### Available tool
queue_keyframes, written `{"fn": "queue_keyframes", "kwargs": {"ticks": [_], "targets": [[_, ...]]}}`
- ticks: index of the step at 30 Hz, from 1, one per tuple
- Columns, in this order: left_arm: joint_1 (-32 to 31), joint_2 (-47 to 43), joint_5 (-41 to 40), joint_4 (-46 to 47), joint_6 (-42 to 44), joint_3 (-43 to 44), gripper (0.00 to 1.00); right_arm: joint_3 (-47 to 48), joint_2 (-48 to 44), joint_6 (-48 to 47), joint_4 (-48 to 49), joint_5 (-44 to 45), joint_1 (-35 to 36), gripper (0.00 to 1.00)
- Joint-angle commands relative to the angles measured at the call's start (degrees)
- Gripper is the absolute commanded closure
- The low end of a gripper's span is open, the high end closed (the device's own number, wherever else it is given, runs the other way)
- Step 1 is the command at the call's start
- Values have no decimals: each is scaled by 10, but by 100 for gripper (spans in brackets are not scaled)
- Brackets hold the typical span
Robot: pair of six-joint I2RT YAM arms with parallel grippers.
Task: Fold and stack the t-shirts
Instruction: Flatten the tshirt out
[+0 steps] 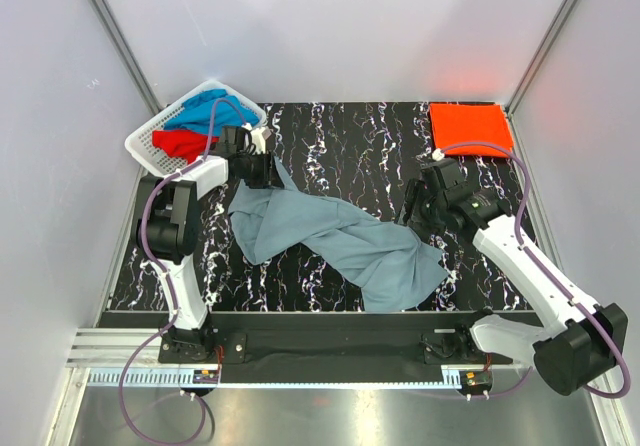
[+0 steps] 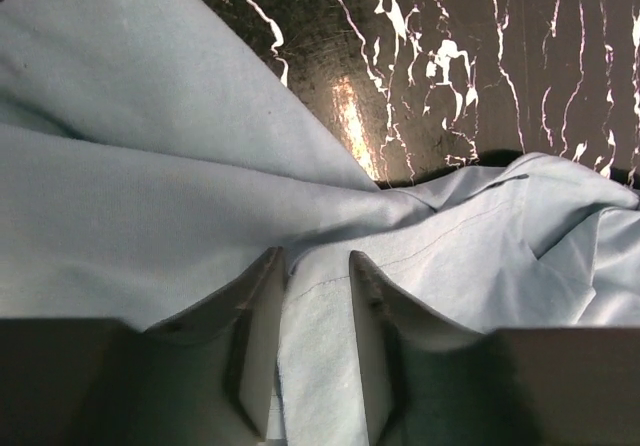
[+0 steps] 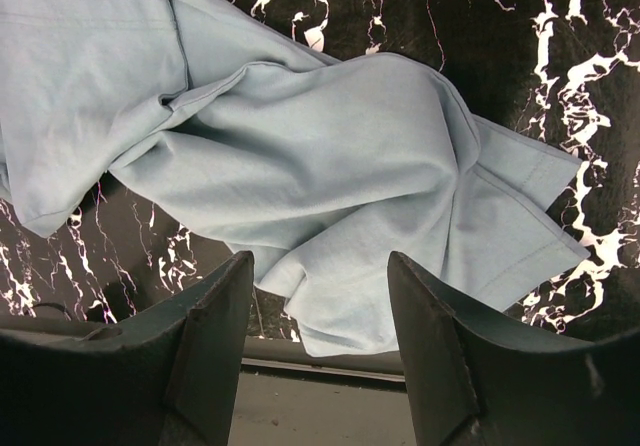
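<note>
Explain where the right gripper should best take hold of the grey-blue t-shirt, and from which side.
Probably its hemmed corner nearest the open right gripper, approached from above: it lies flat and exposed, while the grey-blue t-shirt's middle is bunched.

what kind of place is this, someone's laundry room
Probably a robot lab cell, not a home: plain white walls enclose a black marbled table, with a left arm and right arm bolted at its near edge.

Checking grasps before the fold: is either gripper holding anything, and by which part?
The left gripper is part open over the grey-blue t-shirt, not holding it yet; the right gripper is open, holding nothing.
</note>
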Motion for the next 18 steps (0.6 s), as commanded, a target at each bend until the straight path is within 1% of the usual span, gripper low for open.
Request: {"fn": "queue_keyframes", "kwargs": {"ticks": [1,3,5,6,7,8,9,13,16,18], "targets": [[-2,-6,-13,6,8,12,60,21,-13,14,-9,-9,0,36],[-2,-2,-16,3,13,15,60,20,-20,17,-10,-8,0,36],[-2,-1,-15,5,13,16,62,21,-26,17,-10,-8,0,37],[-2,-2,-15,6,13,15,65,21,-27,18,-11,-8,1,36],[-2,-4,-15,6,13,14,72,23,-28,18,-11,-8,0,36],[-2,-5,-17,6,14,14,76,24,-29,18,-13,-8,0,36],[-2,-4,-20,6,14,13,77,25,-29,18,-13,-8,1,36],[-2,-3,-22,3,14,11,77,30,-25,20,-16,-12,1,36],[-2,-2,-24,0,15,12,74,29,-30,23,-15,-16,0,36],[-2,-1,-29,-4,18,13,70,28,-34,22,-16,-16,1,36]]}}
